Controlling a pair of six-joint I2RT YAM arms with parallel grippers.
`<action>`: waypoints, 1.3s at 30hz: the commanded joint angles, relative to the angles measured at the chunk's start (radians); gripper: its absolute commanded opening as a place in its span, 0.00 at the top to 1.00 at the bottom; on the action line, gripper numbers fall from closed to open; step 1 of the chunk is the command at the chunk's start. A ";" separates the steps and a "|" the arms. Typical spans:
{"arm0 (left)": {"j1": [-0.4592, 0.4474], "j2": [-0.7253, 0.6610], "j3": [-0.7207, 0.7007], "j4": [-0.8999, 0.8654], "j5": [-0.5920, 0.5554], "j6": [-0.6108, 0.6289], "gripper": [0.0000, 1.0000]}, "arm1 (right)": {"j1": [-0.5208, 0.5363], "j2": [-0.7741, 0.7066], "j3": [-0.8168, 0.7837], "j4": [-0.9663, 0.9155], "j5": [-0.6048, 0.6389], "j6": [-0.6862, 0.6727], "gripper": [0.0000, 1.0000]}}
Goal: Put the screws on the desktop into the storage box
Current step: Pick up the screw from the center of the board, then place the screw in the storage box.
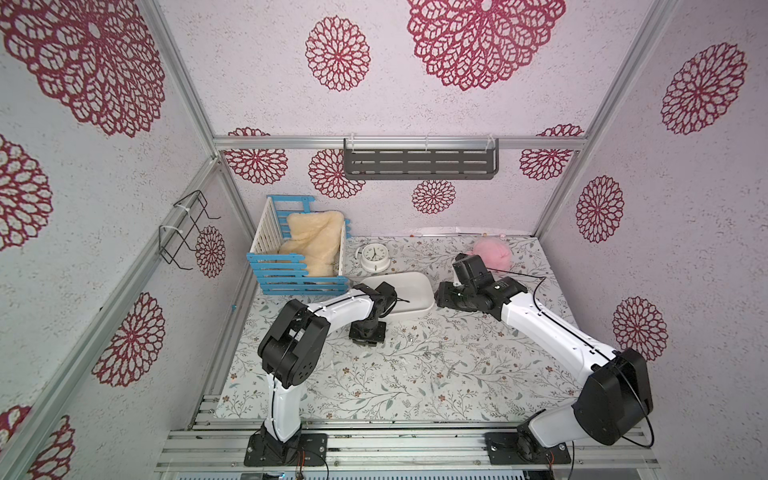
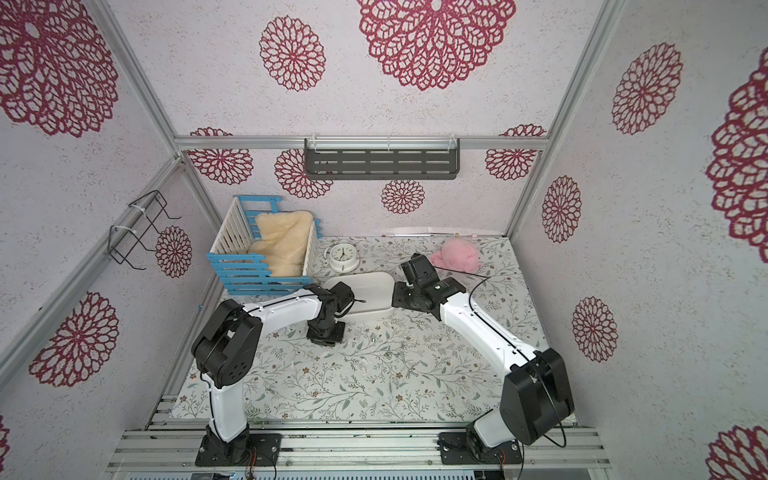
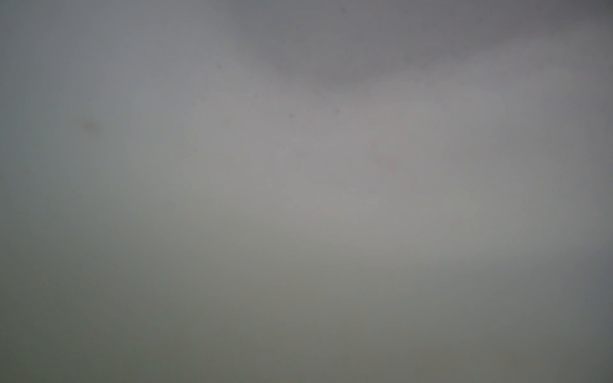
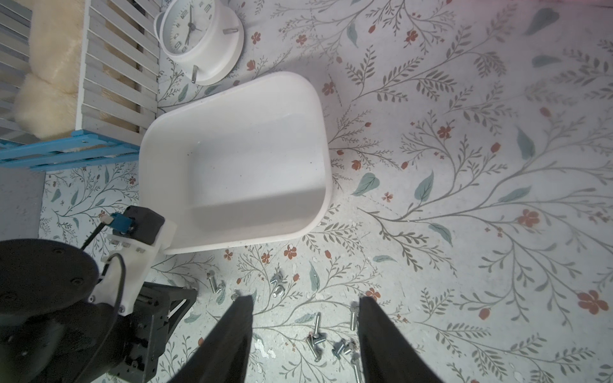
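Several small silver screws (image 1: 432, 354) (image 2: 392, 354) lie scattered on the leafy-print desktop (image 1: 374, 386), in front of the white storage box (image 1: 409, 312) (image 2: 374, 311). In the right wrist view the storage box (image 4: 252, 159) shows a bare floor, with screws (image 4: 316, 335) in loose clusters below it. My right gripper (image 4: 303, 300) (image 1: 442, 297) hangs open above them, holding nothing. My left gripper (image 1: 365, 334) (image 4: 172, 301) points straight down onto the desktop at the box's near left corner, its fingertips hidden. The left wrist view is a grey blur.
A blue-and-white slatted crate (image 1: 299, 257) with cream fleece stands at the back left, a round white clock (image 1: 374, 257) beside it. A pink plush (image 1: 492, 253) lies at the back right. A grey shelf (image 1: 419, 164) hangs on the back wall.
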 commanded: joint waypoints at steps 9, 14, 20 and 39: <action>-0.021 -0.105 0.000 -0.055 0.023 -0.002 0.86 | -0.006 -0.015 0.021 0.009 -0.001 -0.008 0.45; -0.021 -0.159 0.069 -0.120 -0.017 0.025 0.85 | -0.006 -0.020 0.028 -0.004 0.008 -0.012 0.45; -0.014 -0.130 0.250 -0.206 -0.047 0.064 0.82 | -0.006 -0.018 0.030 -0.005 0.011 -0.013 0.45; 0.107 0.279 0.711 -0.255 -0.020 0.178 0.82 | -0.016 -0.001 0.044 -0.016 0.015 -0.022 0.45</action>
